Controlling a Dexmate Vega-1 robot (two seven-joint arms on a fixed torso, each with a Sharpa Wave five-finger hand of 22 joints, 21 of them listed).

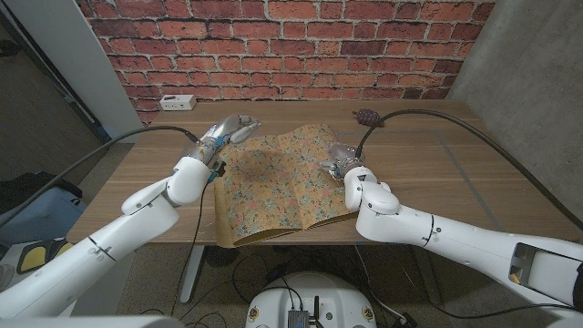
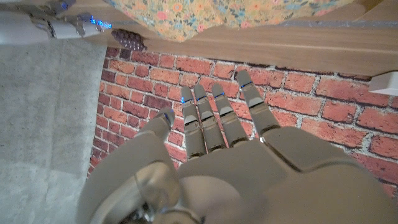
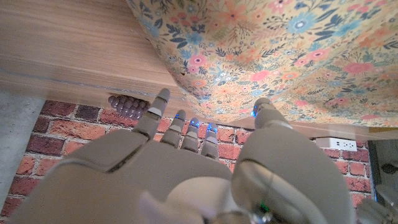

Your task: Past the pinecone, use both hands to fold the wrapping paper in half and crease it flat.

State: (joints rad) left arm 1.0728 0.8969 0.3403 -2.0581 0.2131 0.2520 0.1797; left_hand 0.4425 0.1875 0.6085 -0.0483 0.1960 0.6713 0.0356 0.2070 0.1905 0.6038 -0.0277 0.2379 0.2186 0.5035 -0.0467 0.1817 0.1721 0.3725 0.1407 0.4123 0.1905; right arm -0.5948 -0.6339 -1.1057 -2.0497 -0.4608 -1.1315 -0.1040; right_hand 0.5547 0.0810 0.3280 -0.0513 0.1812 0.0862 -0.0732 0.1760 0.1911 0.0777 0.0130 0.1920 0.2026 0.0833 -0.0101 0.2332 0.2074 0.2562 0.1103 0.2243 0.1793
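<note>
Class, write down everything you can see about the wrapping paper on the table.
The wrapping paper is a tan sheet printed with small flowers, lying open and nearly flat on the wooden table, its near edge slightly overhanging. A faint crease runs down its middle. The left hand hovers at its far left corner; the right hand is at its right edge.

The wrapping paper [image 1: 281,185] lies spread at the middle of the table [image 1: 437,173]. The pinecone [image 1: 368,117] sits behind it toward the right, near the far edge. The left robot hand [image 1: 230,130] is at the paper's far left corner, the right robot hand [image 1: 339,160] at its right edge. A power strip [image 1: 178,102] lies at the table's far left corner.
</note>
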